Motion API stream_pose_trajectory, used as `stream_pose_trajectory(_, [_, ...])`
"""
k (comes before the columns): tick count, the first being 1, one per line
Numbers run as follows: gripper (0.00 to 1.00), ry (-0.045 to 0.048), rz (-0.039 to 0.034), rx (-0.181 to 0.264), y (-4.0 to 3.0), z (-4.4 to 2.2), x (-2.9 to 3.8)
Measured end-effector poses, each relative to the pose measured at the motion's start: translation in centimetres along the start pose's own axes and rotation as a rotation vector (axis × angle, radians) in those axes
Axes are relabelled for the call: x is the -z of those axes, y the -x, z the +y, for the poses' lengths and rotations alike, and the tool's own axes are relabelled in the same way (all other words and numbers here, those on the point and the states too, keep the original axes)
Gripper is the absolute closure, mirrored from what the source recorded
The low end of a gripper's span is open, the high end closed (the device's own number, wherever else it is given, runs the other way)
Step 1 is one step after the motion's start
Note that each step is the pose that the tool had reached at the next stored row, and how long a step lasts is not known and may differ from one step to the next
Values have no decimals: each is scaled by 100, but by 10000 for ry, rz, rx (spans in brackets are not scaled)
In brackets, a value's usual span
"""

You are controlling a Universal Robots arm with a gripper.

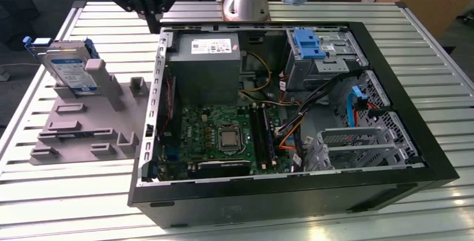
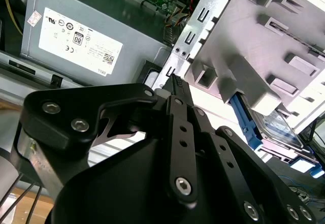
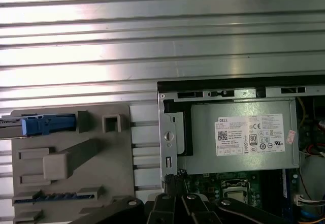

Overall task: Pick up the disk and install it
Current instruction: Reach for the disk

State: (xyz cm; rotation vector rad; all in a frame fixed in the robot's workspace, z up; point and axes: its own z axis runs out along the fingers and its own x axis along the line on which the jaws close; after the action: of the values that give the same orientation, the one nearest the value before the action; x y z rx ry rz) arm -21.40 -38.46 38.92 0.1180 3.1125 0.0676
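The disk [image 1: 69, 70] stands on edge in a grey fixture [image 1: 81, 127] at the exterior view's left, on the table beside the open computer case [image 1: 296, 196]. It is a silver drive with a white-and-blue label in a blue frame. The second wrist view has the disk [image 2: 278, 128] behind the fixture's posts, and the first wrist view has the disk [image 3: 46, 124] edge-on. My gripper [image 1: 153, 23] hangs shut and holding nothing above the case's back corner, off to the right of the disk and well apart from it. Its black fingers close into a point in both wrist views, gripper [image 2: 175, 82] and gripper [image 3: 171, 180].
Inside the case sit a grey power supply [image 1: 203, 63], the green motherboard [image 1: 222, 135], a blue bracket [image 1: 311, 44] on the upper drive bay and a metal cage [image 1: 356, 144] at the front. Loose cables [image 1: 326, 96] cross the middle. The slatted metal table [image 1: 66, 196] lies around the case.
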Motion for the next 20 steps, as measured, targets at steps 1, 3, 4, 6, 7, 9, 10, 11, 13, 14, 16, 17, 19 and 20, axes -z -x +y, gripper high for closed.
stream_pose_trajectory(1, [89, 0, 0, 0, -4, 0, -1])
stream_pose_trajectory(3, [89, 1, 0, 0, -12, 1, -2])
stream_pose_trajectory(4, [89, 0, 0, 0, -15, 1, -2])
stream_pose_trajectory(6, [89, 0, 1, 0, -23, 2, -3])
stream_pose_trajectory(7, [89, 0, 0, 0, -26, 2, -3])
stream_pose_trajectory(9, [89, 1, 0, 0, -34, 3, -4])
stream_pose_trajectory(10, [89, 0, 1, 0, -38, 3, -5])
stream_pose_trajectory(11, [89, 0, 1, 0, -41, 3, -5])
stream_pose_trajectory(13, [89, 0, 1, 0, -48, 4, -6])
stream_pose_trajectory(14, [89, 0, 1, 0, -52, 4, -7])
stream_pose_trajectory(16, [89, 0, 1, 0, -59, 5, -7])
stream_pose_trajectory(17, [89, 0, 1, 0, -63, 5, -8])
stream_pose_trajectory(19, [89, 1, 1, 0, -70, 5, -9])
stream_pose_trajectory(20, [89, 0, 1, 0, -74, 5, -10])
